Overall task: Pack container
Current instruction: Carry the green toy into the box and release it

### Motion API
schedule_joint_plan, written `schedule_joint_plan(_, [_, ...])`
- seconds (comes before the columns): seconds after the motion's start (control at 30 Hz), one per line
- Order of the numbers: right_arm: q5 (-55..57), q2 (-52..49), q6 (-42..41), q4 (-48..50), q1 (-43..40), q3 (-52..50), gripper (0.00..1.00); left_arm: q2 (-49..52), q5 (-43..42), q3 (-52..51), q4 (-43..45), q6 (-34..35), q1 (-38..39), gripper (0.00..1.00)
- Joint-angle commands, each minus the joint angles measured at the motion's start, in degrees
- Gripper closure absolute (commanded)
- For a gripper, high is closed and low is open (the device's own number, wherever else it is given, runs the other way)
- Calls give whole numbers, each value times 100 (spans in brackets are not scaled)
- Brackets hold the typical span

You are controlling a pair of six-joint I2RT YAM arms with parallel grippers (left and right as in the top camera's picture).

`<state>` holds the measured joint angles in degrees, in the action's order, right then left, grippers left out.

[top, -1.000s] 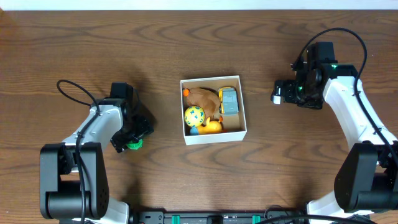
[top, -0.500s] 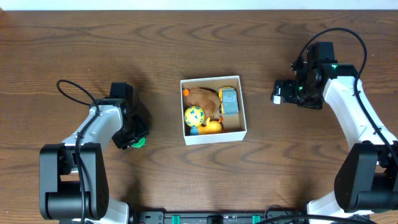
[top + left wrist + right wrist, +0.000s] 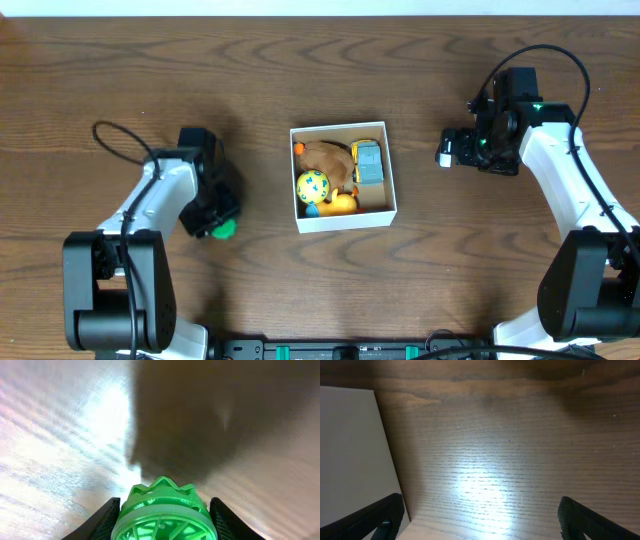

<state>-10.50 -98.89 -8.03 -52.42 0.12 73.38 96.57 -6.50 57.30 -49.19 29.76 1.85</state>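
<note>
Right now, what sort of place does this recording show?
Probably a robot test bench rather than a home. There is a wooden table, a left arm and a right arm based at its near edge, and a small container of toys set out for packing.

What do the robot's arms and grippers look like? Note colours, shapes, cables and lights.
The left arm and right arm have white curved links on black joints and bases. A black cable loops off each. The left gripper and right gripper are mostly black, with dark fingers. A small green light glows on the right arm.
</note>
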Motion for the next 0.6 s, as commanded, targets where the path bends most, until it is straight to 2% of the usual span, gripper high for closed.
schedule_joint_plan(0.0, [-2,-37,85,13,-33,4,1,-354,-28,804,-203,-125,376,94])
schedule_joint_plan(0.17, [0,-37,85,11,-33,4,1,-680,-31,1576,-256,-120,1204,94])
schedule_joint_plan(0.33, [0,-37,85,11,-33,4,1,-710,-63,1864,-66,-120,2181,94])
schedule_joint_plan(0.57, [-2,-37,85,13,-33,4,1,-577,31,1864,1099,-756,3456,94])
